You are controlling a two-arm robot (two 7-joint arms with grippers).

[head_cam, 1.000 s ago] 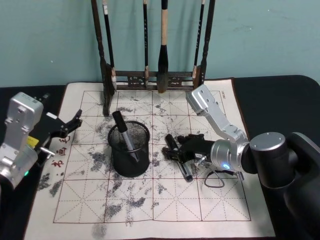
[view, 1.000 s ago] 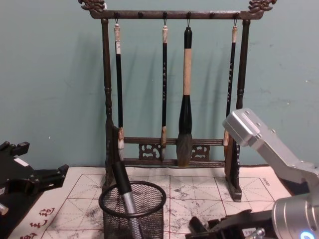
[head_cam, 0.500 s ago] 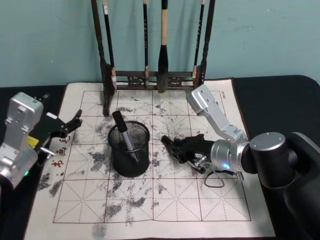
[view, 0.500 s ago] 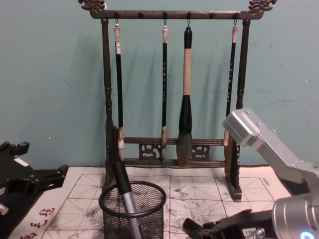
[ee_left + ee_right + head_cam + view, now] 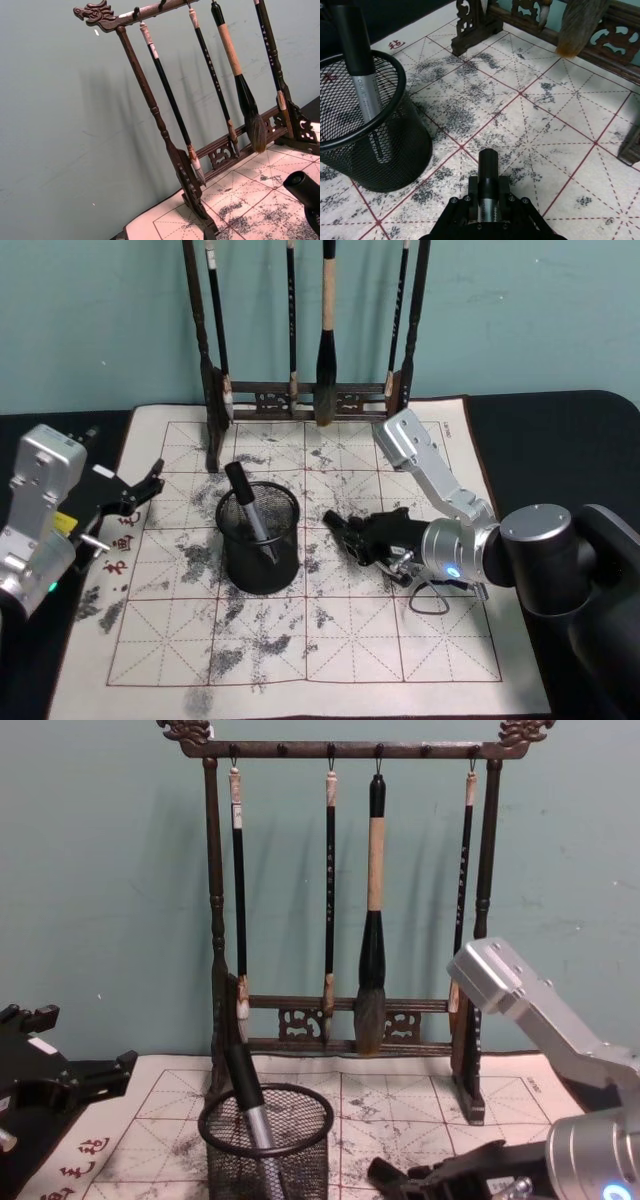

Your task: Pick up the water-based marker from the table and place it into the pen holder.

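The right tool [image 5: 362, 535], clamped on the water-based marker [image 5: 488, 167], has yet to lift it off the inked paper [image 5: 300, 650]. It is still down just right of the pen holder [image 5: 258, 565], mid-table, so the lift, carry and drop-in remain. The left tool [image 5: 135, 490] sits open near the table's left edge.

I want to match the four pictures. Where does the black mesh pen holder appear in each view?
Head view: pen holder left of centre, on the paper.
Chest view: pen holder at the bottom edge, left of centre.
Left wrist view: pen holder, a mesh sliver in a corner, under a black marker cap.
Right wrist view: pen holder large at the edge, beside the held water-based marker.
Shared landmark: the brush rack behind it.
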